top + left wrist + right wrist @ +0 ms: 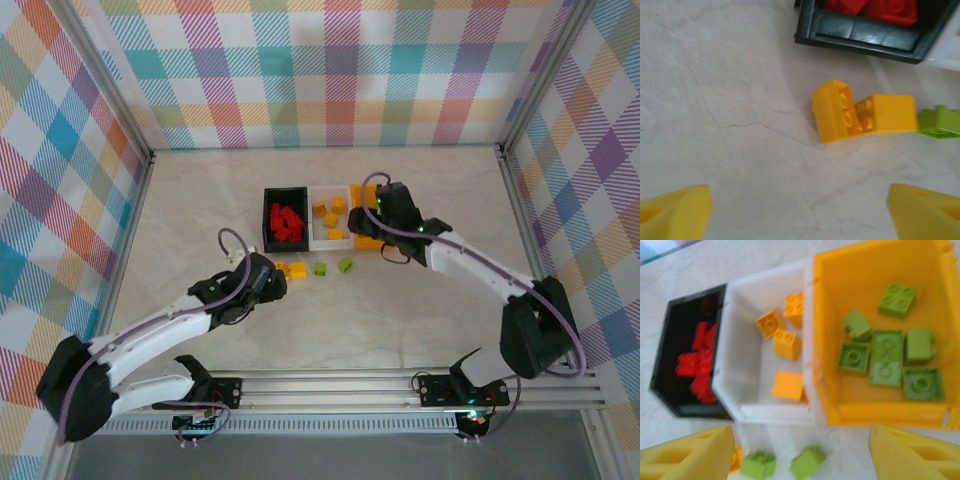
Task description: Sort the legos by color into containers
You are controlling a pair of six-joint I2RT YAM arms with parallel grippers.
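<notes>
Three containers stand in a row at mid-table. The black bin (267, 222) (673, 330) holds red legos (286, 222) (697, 365). Yellow-orange legos (330, 214) (786, 344) lie in the white bin (322, 240) (747, 372). The orange bin (357, 190) (880, 412) holds several lime green legos (887, 357). In front of the bins lie two loose yellow-orange bricks (290, 268) (832, 111) and two green bricks (320, 269) (345, 264) (758, 465) (807, 462). My left gripper (272, 280) (800, 215) stands open just short of the yellow-orange pair. My right gripper (378, 212) (802, 455) hovers open and empty over the orange bin's near wall.
Metal frame posts and checkered walls (330, 70) close in the marble tabletop (200, 200) on three sides. The black bin's near corner (860, 40) is close beyond the loose bricks.
</notes>
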